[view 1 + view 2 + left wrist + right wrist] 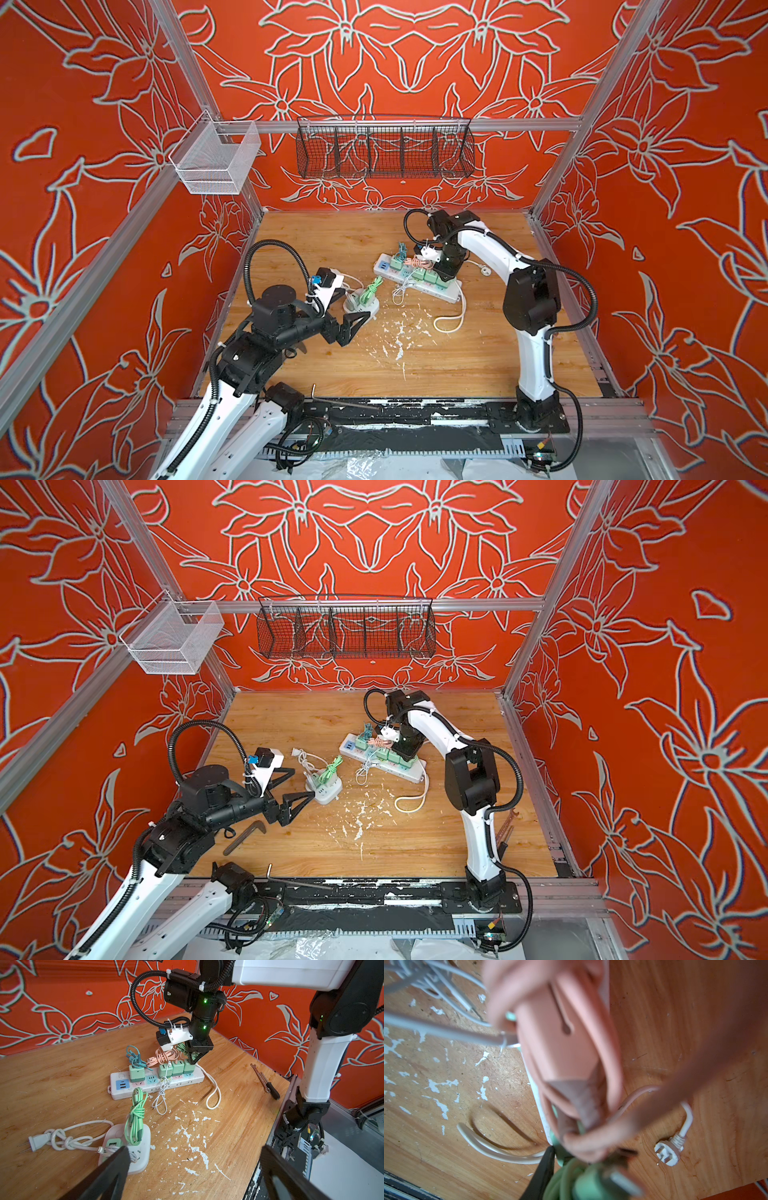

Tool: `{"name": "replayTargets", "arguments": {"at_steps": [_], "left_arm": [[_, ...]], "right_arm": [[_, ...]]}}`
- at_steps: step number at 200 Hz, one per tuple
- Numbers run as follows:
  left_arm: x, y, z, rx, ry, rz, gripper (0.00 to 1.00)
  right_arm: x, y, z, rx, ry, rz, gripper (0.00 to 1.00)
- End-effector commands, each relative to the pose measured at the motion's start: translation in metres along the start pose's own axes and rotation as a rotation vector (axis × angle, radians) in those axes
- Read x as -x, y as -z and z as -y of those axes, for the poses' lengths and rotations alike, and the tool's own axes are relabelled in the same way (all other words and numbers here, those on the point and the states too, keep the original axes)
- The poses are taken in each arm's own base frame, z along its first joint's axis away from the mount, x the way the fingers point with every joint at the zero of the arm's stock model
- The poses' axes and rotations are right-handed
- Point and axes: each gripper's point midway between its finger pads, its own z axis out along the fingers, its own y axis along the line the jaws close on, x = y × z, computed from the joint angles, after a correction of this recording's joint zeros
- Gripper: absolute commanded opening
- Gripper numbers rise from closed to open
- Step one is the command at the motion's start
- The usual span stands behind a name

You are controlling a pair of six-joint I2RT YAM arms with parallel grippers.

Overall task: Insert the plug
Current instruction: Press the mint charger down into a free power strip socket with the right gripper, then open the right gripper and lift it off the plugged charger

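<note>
in both top views my right gripper (446,275) is down on the white power strip (452,296), at the end where its cord leaves. it sits right on top of the last green charger (441,283) in a row of three, and a fourth stands apart toward the usb end. my left gripper (303,782) hangs wide open and empty just beside the small white socket block (330,798), touching nothing that i can see.

in the left wrist view the plug i take as my job, that last green charger, stands upright in the strip and level with its two neighbours. so i judge it is in, or very nearly in. my right gripper's jaws are pinched together at its top. a blue socket (150,1080) between the chargers is free. a two-pin plug (34,1142) on a knotted cord lies loose on the counter (62,1084) near the socket block.

in the right wrist view everything close is blurred. pink cable (560,1043) fills the middle, and green cable (564,1178) bunches by one black finger (542,1167). i cannot tell whether i pinch the charger body or only its cable. another white plug (667,1154) lies on the wood.

what is left, as i judge it: a last press if it is not fully home, then let go and lift clear.
</note>
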Motion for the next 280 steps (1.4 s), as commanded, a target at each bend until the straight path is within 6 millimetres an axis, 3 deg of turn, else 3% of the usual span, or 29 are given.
{"name": "replayTargets", "arguments": {"at_steps": [1, 63, 131, 173, 215, 280], "left_arm": [[0.000, -0.002, -0.001, -0.005, -0.002, 0.008, 0.97], [-0.001, -0.002, -0.003, 0.003, 0.000, 0.004, 0.97], [-0.002, -0.003, -0.003, 0.004, -0.001, 0.000, 0.97], [-0.002, -0.004, -0.004, 0.006, 0.003, -0.002, 0.97], [0.000, -0.006, -0.004, 0.002, 0.005, -0.004, 0.97], [-0.005, -0.007, -0.008, 0.021, 0.008, -0.016, 0.97]], "right_arm": [[-0.001, -0.008, 0.006, 0.001, 0.002, -0.017, 0.16], [0.005, -0.023, 0.013, 0.011, 0.018, -0.051, 0.00], [0.012, -0.045, 0.018, 0.030, 0.014, -0.067, 0.00], [0.004, -0.055, 0.018, 0.035, -0.009, -0.121, 0.00], [0.017, -0.031, 0.022, 0.018, -0.025, -0.051, 0.00], [0.038, 0.029, 0.016, 0.032, -0.019, 0.132, 0.38]]}}
